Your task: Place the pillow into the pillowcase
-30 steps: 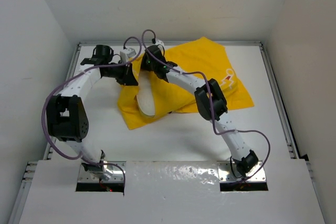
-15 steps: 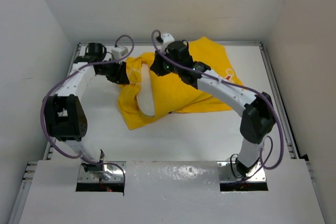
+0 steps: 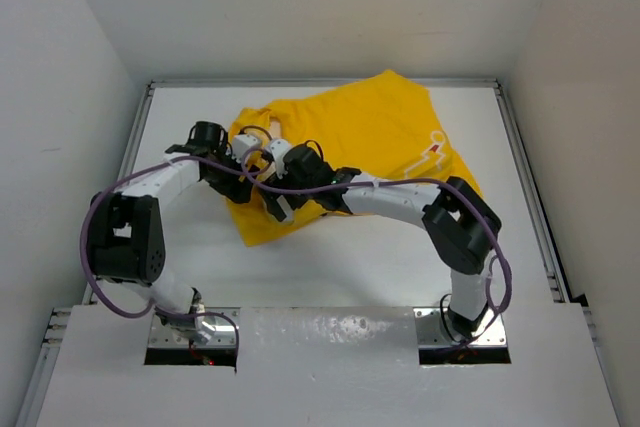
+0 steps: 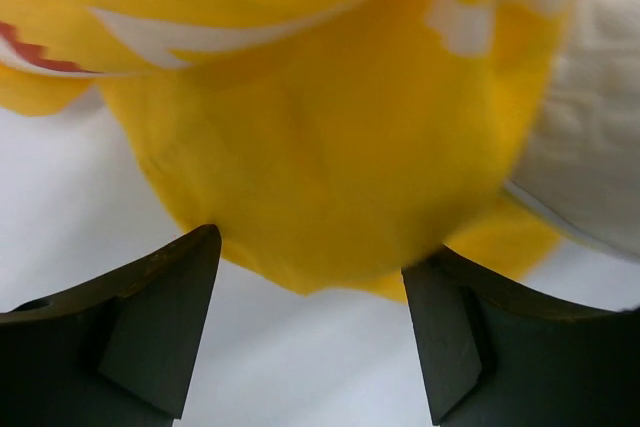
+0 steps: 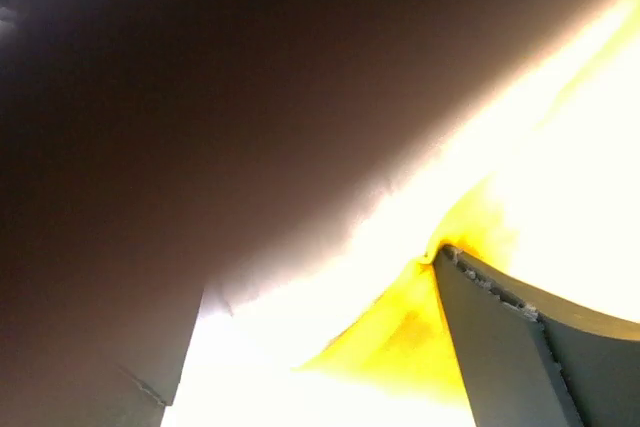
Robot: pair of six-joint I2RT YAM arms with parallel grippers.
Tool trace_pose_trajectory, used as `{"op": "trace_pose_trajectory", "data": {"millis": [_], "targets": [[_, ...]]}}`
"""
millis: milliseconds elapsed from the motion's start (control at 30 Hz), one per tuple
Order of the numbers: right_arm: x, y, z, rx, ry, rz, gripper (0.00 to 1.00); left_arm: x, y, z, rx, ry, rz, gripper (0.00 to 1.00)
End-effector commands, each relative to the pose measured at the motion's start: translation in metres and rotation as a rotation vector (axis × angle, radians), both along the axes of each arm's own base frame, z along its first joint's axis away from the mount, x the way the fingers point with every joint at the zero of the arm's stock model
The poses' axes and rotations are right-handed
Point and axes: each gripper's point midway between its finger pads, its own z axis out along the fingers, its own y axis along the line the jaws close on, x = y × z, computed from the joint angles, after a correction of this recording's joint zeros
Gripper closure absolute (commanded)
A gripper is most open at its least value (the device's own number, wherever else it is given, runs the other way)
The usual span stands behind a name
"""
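Note:
The bright yellow pillowcase lies spread over the back middle of the table. Both grippers meet at its near-left corner. My left gripper is open; in the left wrist view its fingers stand wide apart just short of the pillowcase's hanging edge, holding nothing. The cream-white textured pillow shows at the right of that view, partly under the yellow fabric. From the top it is almost wholly hidden by fabric and arms. My right gripper is open, with a yellow fold against one finger.
The white table has raised rails along its left and right edges, and white walls enclose it. The right arm's elbow stands over the near right. Purple cables loop around both arms.
Both grippers have opened. The right arm has swung from the pillowcase's back edge down to its near-left corner. The left gripper has moved nearer and slightly left. The right gripper now hides most of the pillow.

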Motion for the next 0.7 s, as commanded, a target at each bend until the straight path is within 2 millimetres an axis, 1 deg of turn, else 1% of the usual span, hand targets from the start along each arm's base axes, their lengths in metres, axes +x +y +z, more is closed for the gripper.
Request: {"op": "trace_pose_trajectory", "data": {"millis": [0, 33, 67, 100, 133, 167, 200, 233, 267, 300, 333, 367, 400, 433, 467, 500, 533, 567, 600, 633, 667], "targets": [[0.026, -0.008, -0.025, -0.036, -0.035, -0.166, 0.07, 0.055, 0.006, 0.012, 0.023, -0.227, 0.113, 0.29], [0.027, -0.01, -0.031, -0.046, -0.029, -0.184, 0.12, 0.055, 0.005, 0.007, 0.013, -0.225, 0.124, 0.3], [0.032, -0.008, -0.033, -0.033, -0.037, -0.2, 0.3, 0.05, -0.003, 0.0, -0.025, -0.204, 0.11, 0.35], [0.033, -0.007, -0.037, -0.034, -0.029, -0.212, 0.45, 0.048, -0.007, -0.008, -0.048, -0.182, 0.106, 0.43], [0.032, -0.007, -0.045, -0.035, -0.011, -0.227, 0.61, 0.046, -0.011, -0.013, -0.078, -0.165, 0.119, 0.66], [0.033, -0.007, -0.047, -0.034, -0.005, -0.236, 0.78, 0.044, -0.016, -0.017, -0.102, -0.148, 0.116, 0.77], [0.035, -0.006, -0.049, -0.03, 0.001, -0.244, 1.0, 0.04, -0.025, -0.021, -0.149, -0.119, 0.092, 0.86], [0.037, -0.007, -0.05, -0.022, 0.009, -0.265, 1.0, 0.037, -0.027, -0.023, -0.166, -0.103, 0.083, 0.94], [0.04, -0.006, -0.051, -0.009, 0.017, -0.274, 1.0, 0.036, -0.03, -0.023, -0.18, -0.096, 0.077, 1.0], [0.047, -0.008, -0.047, 0.013, 0.021, -0.29, 1.0, 0.034, -0.034, -0.018, -0.212, -0.094, 0.057, 1.0], [0.052, -0.008, -0.042, 0.049, 0.039, -0.316, 1.0, 0.03, -0.028, -0.015, -0.219, -0.08, 0.049, 1.0], [0.065, -0.011, -0.027, 0.106, 0.028, -0.347, 1.0, 0.034, -0.03, 0.0, -0.258, -0.098, 0.033, 1.0], [0.075, -0.013, -0.016, 0.152, 0.025, -0.376, 1.0, 0.036, -0.025, 0.008, -0.27, -0.107, 0.031, 1.0], [0.084, -0.014, -0.003, 0.217, 0.035, -0.421, 1.0, 0.025, -0.016, 0.01, -0.278, -0.055, 0.042, 1.0], [0.097, -0.014, 0.015, 0.285, 0.009, -0.457, 1.0, 0.03, -0.017, 0.027, -0.277, -0.079, -0.002, 1.0], [0.116, -0.02, 0.038, 0.35, -0.017, -0.505, 1.0, 0.025, -0.016, 0.036, -0.264, -0.081, -0.043, 1.0], [0.127, -0.021, 0.051, 0.406, -0.019, -0.553, 1.0, 0.013, -0.015, 0.042, -0.24, -0.068, -0.119, 1.0], [0.143, -0.028, 0.064, 0.439, -0.054, -0.606, 1.0, 0.006, -0.016, 0.045, -0.238, -0.063, -0.156, 1.0], [0.158, -0.025, 0.082, 0.478, -0.08, -0.635, 1.0, -0.001, -0.019, 0.051, -0.241, -0.077, -0.219, 1.0], [0.166, -0.024, 0.089, 0.499, -0.089, -0.664, 1.0, -0.019, -0.024, 0.05, -0.251, -0.016, -0.252, 1.0], [0.181, -0.021, 0.093, 0.499, -0.109, -0.688, 1.0, -0.028, -0.03, 0.051, -0.258, -0.015, -0.336, 1.0]]}}
